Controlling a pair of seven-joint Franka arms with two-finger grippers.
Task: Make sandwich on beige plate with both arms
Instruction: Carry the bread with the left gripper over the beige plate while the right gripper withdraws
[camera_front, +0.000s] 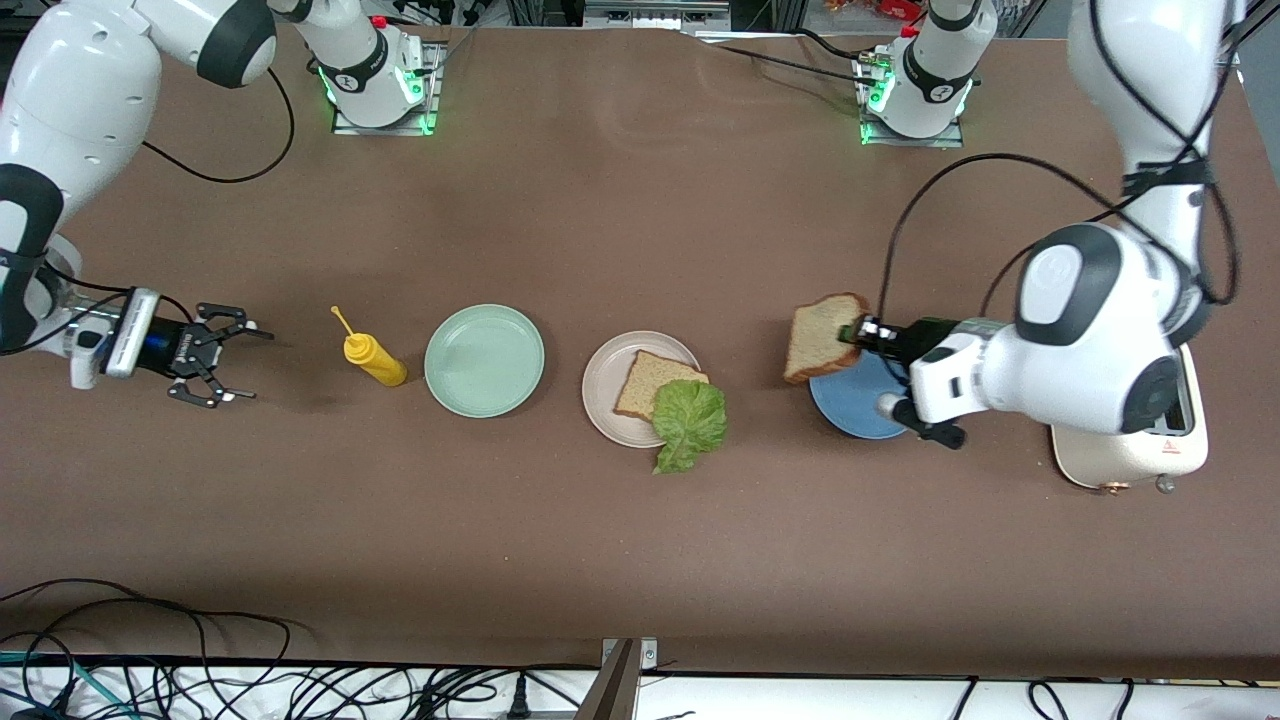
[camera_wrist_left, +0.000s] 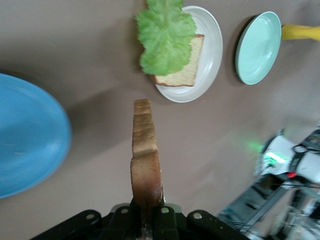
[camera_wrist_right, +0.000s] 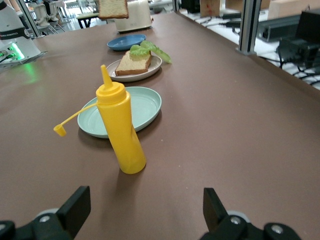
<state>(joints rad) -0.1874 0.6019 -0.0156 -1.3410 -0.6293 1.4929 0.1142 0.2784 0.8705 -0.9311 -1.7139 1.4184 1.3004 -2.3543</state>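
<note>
The beige plate (camera_front: 598, 384) (camera_wrist_left: 212, 55) (camera_wrist_right: 155, 65) carries one brown bread slice (camera_front: 645, 380) (camera_wrist_left: 189, 72) (camera_wrist_right: 132, 64). A green lettuce leaf (camera_front: 690, 420) (camera_wrist_left: 166, 37) (camera_wrist_right: 150, 50) lies partly on that slice and hangs over the plate's rim. My left gripper (camera_front: 858, 333) (camera_wrist_left: 146, 215) is shut on a second bread slice (camera_front: 822, 335) (camera_wrist_left: 146, 160) (camera_wrist_right: 112, 7). It holds the slice upright by one edge, over the rim of the blue plate (camera_front: 850, 410) on its beige-plate side. My right gripper (camera_front: 252, 365) (camera_wrist_right: 145, 205) is open and holds nothing, over the table at the right arm's end.
A yellow squeeze bottle (camera_front: 375, 360) (camera_wrist_right: 120, 130) stands between my right gripper and a mint-green plate (camera_front: 484, 360) (camera_wrist_left: 257, 47) (camera_wrist_right: 147, 107). A cream toaster (camera_front: 1130, 450) (camera_wrist_right: 132, 17) sits at the left arm's end, partly under that arm. Cables lie along the table's front edge.
</note>
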